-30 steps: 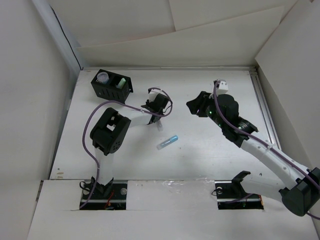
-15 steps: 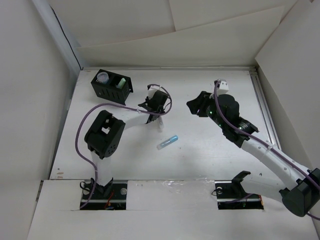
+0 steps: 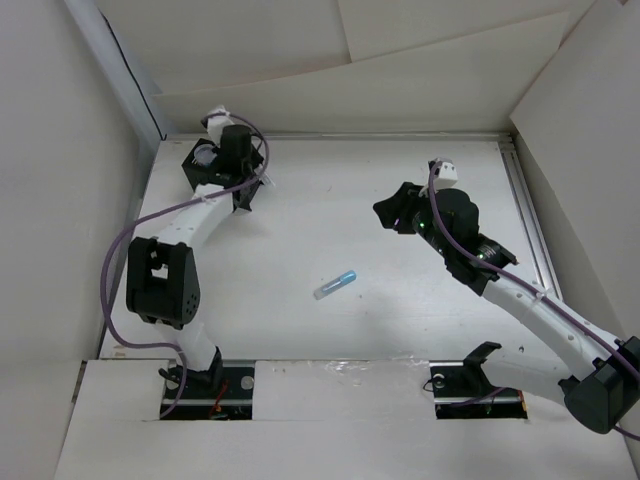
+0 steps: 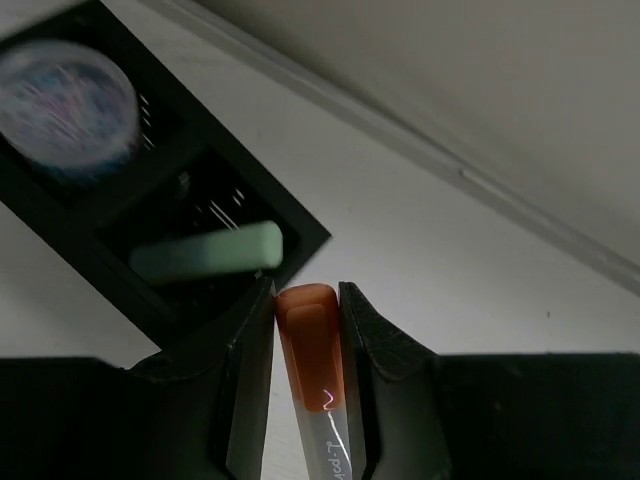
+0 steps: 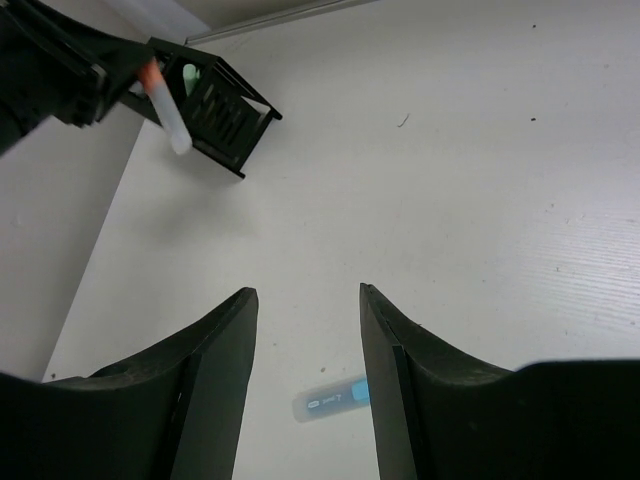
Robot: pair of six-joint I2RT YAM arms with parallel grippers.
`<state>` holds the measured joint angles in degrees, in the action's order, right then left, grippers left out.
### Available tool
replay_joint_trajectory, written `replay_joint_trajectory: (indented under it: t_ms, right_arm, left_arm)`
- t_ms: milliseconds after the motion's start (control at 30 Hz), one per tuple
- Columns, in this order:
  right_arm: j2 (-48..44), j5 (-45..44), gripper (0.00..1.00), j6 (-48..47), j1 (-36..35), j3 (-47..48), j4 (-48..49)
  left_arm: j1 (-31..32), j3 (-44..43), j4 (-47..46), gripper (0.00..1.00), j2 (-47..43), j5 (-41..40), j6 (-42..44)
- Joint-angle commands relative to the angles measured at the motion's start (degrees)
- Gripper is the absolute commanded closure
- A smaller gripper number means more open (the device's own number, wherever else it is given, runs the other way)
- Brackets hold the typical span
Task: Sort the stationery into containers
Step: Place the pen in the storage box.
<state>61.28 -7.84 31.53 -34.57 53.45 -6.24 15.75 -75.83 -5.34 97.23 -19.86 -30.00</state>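
Orange highlighter (image 4: 312,340) pinched by its coloured end between the fingers of the left hand (image 4: 307,300), hanging just off the corner of the black mesh box (image 5: 225,115). Right beside the slot with the green highlighter (image 4: 205,255), roll (image 4: 65,100) in the next slot along. Blue highlighter (image 3: 335,284) loose on the worktop (image 3: 300,340), near the right hand (image 5: 305,350), spread and empty. Risky to let go from here: likely to fall outside the wall, catch the rim, or lodge across the green one, being not yet centred over the slot.

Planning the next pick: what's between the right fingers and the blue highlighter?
Nothing; only bare table separates the right fingers and blue highlighter, in the top view.
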Motion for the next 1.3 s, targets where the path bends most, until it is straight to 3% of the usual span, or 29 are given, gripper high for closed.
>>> replay_joint_trajectory:
  t_ms: [0, 500, 933, 1267]
  right_arm:
    - [-1.3, 0.1, 0.49, -0.2, -0.2, 0.1, 2.6]
    - [-0.8, 0.1, 0.49, -0.2, -0.2, -0.4, 3.2]
    - [-0.3, 0.6, 0.49, -0.2, -0.2, -0.5, 3.7]
    - [-0.8, 0.6, 0.49, -0.2, -0.2, -0.5, 3.7]
  left_arm:
    - [-3.1, -6.2, -1.9, 0.95, -0.3, -0.8, 1.7]
    - [-4.8, -22.9, -2.1, 0.94, 11.0, -14.8, 15.6]
    - [-4.8, -22.3, -6.7, 0.94, 12.6, -21.8, 26.3]
    - [-4.8, -20.4, -9.8, 0.94, 15.5, -24.6, 29.6]
